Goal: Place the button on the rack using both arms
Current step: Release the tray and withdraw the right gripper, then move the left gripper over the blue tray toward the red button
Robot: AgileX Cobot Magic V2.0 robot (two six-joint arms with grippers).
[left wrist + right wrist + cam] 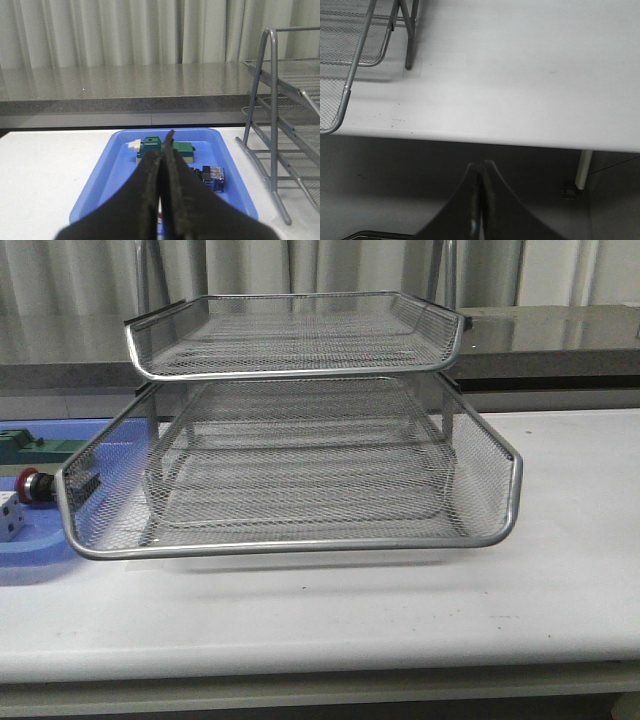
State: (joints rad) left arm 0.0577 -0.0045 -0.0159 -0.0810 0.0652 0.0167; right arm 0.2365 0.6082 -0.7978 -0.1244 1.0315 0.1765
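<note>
The button point(30, 485) lies on its side in the blue tray point(40, 555) at the far left, red cap pointing left, just beside the rack's lower tray. In the left wrist view its blue-and-black rear block point(213, 178) shows beside my left gripper point(163, 145), which is shut with nothing in it, above the near part of the tray point(107, 165). The silver mesh rack point(300, 460) stands mid-table, its side frame point(274, 125) right of the tray. My right gripper point(481, 168) is shut and empty, off the table's front edge, with the rack's corner point(347, 75) to its left.
A green block point(150, 147) and a small white piece point(134, 145) lie at the tray's far end; a white cube point(8, 512) sits in front of the button. A grey counter point(125, 82) and curtains run behind the white table point(520, 75).
</note>
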